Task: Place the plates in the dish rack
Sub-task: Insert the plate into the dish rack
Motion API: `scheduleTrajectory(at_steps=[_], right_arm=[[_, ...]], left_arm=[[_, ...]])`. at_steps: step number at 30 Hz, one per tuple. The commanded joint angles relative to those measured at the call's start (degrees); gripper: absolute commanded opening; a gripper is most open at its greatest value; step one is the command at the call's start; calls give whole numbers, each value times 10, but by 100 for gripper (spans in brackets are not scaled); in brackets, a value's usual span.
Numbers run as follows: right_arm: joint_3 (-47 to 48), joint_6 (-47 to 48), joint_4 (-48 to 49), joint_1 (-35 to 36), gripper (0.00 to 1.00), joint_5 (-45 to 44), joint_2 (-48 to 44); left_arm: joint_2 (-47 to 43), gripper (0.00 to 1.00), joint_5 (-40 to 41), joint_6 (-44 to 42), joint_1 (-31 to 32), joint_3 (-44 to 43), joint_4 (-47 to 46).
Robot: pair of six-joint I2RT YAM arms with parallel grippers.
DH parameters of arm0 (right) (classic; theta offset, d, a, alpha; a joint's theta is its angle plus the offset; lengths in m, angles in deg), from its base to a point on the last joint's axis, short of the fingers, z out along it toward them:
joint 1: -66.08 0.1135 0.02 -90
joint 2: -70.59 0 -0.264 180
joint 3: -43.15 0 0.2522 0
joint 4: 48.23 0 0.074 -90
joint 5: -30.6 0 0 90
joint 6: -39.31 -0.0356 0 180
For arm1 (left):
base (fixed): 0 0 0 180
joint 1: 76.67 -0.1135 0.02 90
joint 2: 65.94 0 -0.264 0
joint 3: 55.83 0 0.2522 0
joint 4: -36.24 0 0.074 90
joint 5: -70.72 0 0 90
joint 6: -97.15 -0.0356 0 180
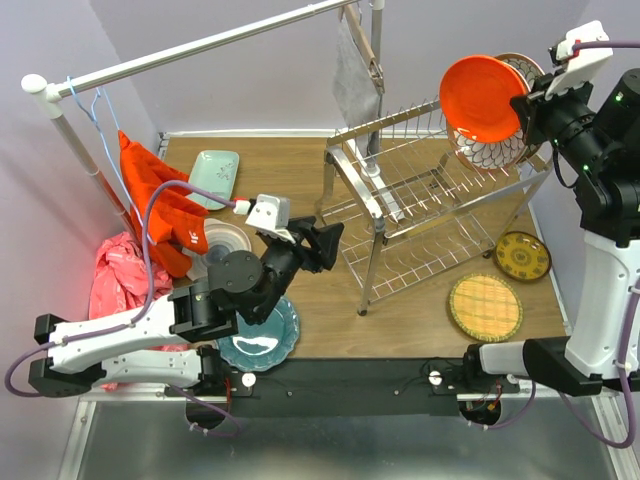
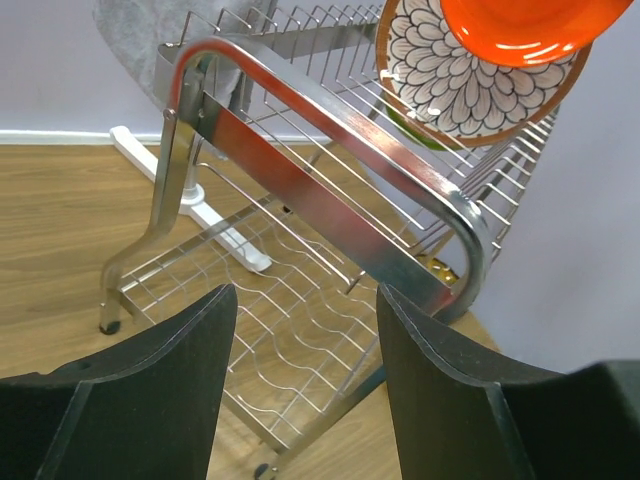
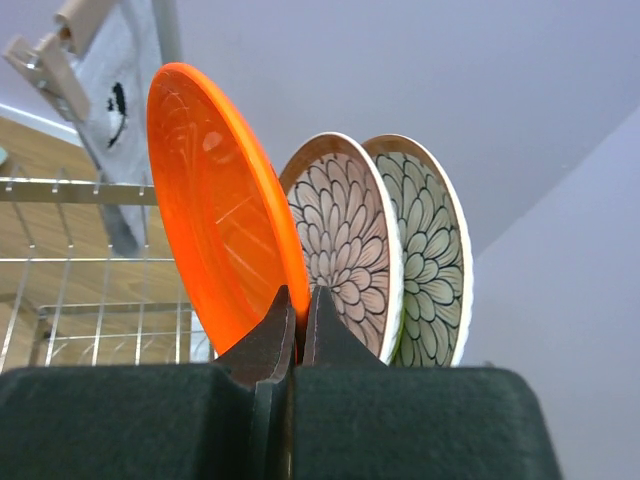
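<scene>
Upper right, the right gripper [image 1: 524, 100] pinches the round orange plate [image 1: 482, 98] over the shiny wire dish rack [image 2: 330, 192], maybe touching two flowery plates [image 3: 350, 250]. The left gripper [image 2: 305, 300] has its fingers spread, holding nothing.

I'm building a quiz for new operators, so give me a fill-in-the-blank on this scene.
The plate held by the right gripper is coloured ____.
The left gripper is ____ and holds nothing.
The number of floral plates standing in the dish rack is ____.
Missing words: orange; open; two.
</scene>
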Motion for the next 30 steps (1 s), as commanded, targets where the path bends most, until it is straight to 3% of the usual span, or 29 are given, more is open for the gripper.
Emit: scheduleTrajectory(at_steps=[1, 16, 30], right_arm=[[7, 29, 46, -1, 1, -43, 2], [-95, 65, 97, -1, 1, -8, -33], [-168, 72, 124, 6, 1, -44, -46]], left_arm=[[15, 67, -27, -50, -17, -5, -13], [11, 67, 44, -10, -41, 6, -9], [26, 67, 57, 52, -67, 14, -7]])
